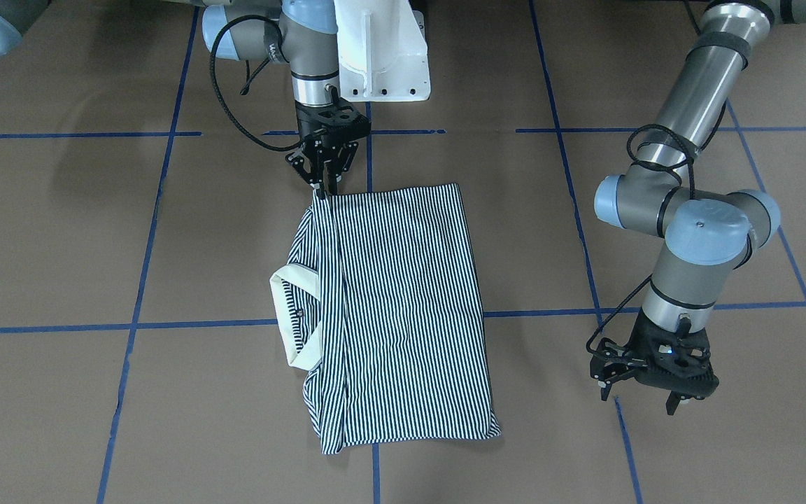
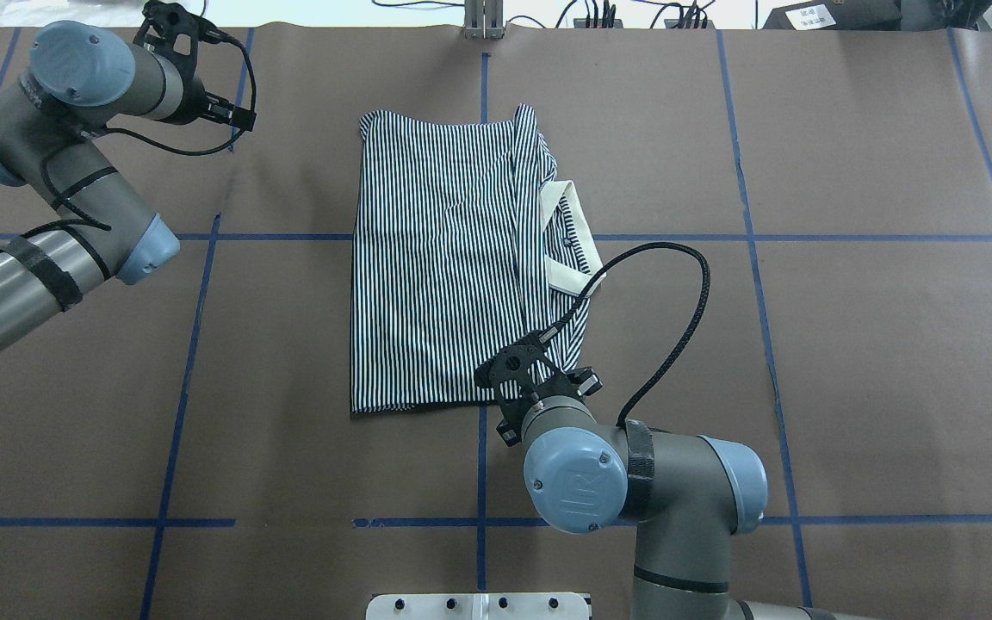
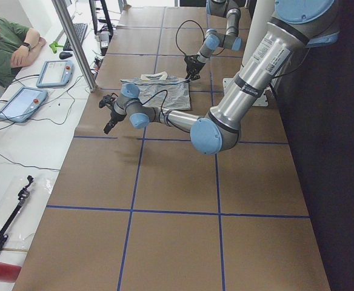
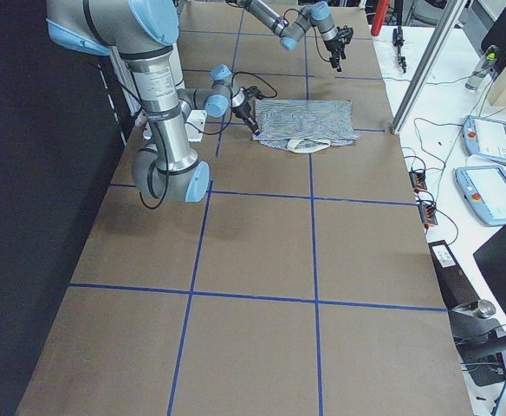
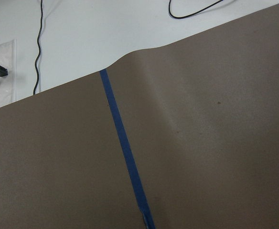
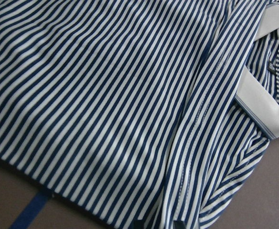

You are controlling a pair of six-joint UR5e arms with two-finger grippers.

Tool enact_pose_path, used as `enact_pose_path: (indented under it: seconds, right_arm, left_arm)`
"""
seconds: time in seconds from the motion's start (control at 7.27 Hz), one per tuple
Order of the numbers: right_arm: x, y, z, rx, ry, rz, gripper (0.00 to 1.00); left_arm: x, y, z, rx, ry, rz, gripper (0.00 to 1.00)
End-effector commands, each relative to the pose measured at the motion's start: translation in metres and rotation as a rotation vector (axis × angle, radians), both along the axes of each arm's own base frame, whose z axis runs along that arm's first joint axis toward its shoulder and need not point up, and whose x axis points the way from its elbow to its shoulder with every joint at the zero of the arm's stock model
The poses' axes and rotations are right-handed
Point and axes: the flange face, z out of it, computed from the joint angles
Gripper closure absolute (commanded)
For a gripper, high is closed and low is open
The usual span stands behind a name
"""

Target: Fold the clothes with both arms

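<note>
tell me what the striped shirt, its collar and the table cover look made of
Striped shirt: likely a soft cotton knit, matte; fine ribs show and it drapes in folds.
Collar: a denser, plain cream knit or woven band, matte, lying flat and crisp.
Table cover: probably brown paper, matte; its edge lifts in a smooth wave.
</note>
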Motion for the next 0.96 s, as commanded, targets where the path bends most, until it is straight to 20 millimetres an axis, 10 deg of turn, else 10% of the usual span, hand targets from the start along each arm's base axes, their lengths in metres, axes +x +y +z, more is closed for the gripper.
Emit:
enact_pose_path:
  seconds: [0.0,0.28,0.83]
  right_arm:
    - [0.005,-0.008,0.004,0.013,0.021,-0.003,0.68]
    - [0.01,-0.017,0.002,0.015,0.019,0.011,1.0]
    - [0.059,-0.01,0.046,-0.008,0.047,0.023,1.0]
  left_arm:
    - [0.0,0.0,0.0,0.0,0.0,0.0,0.0]
    - [0.0,0.0,0.0,-0.001,-0.001,0.0,0.0]
    - [0.001,0.001,0.0,0.0,0.0,0.001,0.0]
